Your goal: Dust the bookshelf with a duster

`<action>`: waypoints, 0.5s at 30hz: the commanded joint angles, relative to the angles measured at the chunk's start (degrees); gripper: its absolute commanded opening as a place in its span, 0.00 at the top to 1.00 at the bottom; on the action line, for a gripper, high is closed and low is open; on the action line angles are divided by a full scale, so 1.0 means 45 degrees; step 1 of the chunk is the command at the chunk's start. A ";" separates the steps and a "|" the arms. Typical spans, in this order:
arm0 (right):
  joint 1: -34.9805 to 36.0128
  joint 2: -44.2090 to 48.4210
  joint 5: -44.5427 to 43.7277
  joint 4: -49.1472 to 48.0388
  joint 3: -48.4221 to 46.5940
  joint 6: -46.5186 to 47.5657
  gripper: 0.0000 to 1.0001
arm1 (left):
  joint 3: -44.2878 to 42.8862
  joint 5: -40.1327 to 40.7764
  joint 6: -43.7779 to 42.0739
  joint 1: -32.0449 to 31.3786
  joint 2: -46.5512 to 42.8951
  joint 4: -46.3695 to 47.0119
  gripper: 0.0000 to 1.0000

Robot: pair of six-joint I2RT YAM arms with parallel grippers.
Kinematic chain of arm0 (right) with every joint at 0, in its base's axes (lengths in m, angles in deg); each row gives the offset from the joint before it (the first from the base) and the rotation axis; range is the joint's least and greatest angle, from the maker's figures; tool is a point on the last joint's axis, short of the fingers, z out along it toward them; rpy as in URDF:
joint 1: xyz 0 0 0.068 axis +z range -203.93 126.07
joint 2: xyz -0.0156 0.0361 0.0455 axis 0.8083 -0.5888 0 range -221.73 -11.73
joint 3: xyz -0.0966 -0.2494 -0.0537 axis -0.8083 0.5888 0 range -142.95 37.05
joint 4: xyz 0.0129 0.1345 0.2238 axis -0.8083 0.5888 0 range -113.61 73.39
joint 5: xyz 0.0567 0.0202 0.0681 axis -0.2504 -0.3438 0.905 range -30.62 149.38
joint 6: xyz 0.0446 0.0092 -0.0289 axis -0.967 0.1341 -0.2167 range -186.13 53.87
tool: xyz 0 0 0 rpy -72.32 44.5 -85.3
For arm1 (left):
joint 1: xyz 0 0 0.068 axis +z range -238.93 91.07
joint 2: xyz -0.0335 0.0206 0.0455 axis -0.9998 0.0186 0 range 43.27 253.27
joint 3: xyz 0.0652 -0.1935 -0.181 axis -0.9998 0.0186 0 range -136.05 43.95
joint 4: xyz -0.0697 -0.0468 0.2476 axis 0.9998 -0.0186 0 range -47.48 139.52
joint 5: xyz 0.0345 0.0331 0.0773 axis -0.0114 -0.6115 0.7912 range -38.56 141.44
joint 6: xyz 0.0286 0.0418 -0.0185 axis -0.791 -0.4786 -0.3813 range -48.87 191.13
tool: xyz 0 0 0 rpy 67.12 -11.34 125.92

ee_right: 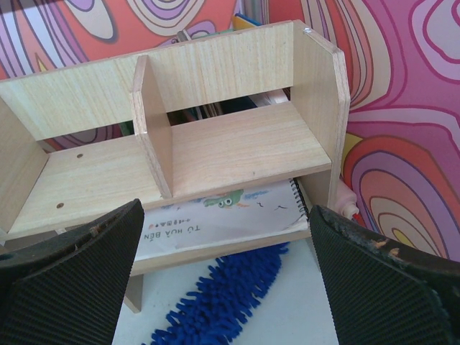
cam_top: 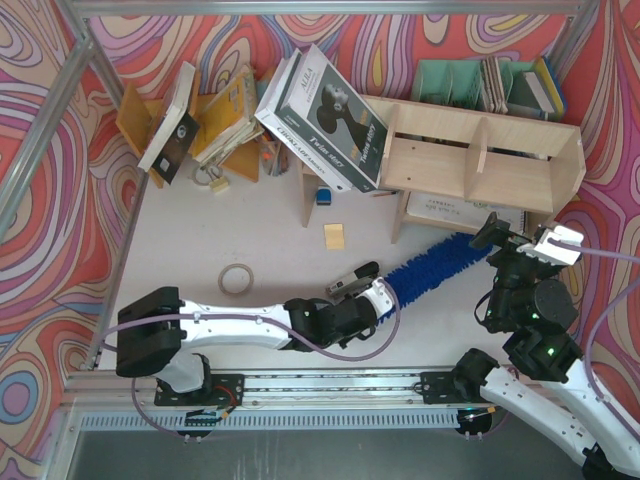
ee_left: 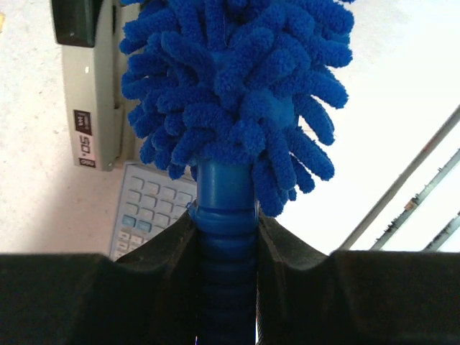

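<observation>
The bookshelf (cam_top: 480,150) is pale plywood with upright dividers and stands at the back right; the right wrist view shows its compartments (ee_right: 237,144) close up. The duster (cam_top: 440,262) lies low over the table, its fluffy blue head reaching to the shelf's lower front edge (ee_right: 215,302). My left gripper (cam_top: 375,295) is shut on the duster's ribbed blue handle (ee_left: 226,215), with the fingers (ee_left: 302,273) pressed to both sides. My right gripper (cam_top: 525,240) hovers open in front of the shelf's right end, nothing between its pads (ee_right: 381,280).
A spiral notebook (ee_right: 230,212) lies in the shelf's bottom level. Big books (cam_top: 320,115) lean against its left end. An orange-brown rack (cam_top: 140,115), green file holders (cam_top: 450,80), a tape roll (cam_top: 236,279) and a yellow note (cam_top: 334,235) are around. A calculator (ee_left: 147,208) lies under the duster.
</observation>
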 commanded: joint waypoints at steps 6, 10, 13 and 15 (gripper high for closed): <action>0.0051 0.0007 0.0114 -0.0358 0.0083 0.0189 0.13 | 0.0012 0.2241 0.1361 0.0296 0.0026 0.0787 1.00; 0.0046 -0.0054 0.0145 -0.0397 0.0099 0.0233 0.13 | 0.0261 0.2835 0.1693 0.0298 -0.0303 0.0681 1.00; 0.0044 -0.0073 0.0145 -0.0433 0.0099 0.0272 0.13 | 0.0498 0.3191 0.1892 0.0299 -0.0622 0.0654 1.00; 0.0032 -0.0074 0.0171 -0.0474 0.0087 0.0261 0.13 | 0.0555 0.3409 0.2001 0.0313 -0.0668 0.0600 1.00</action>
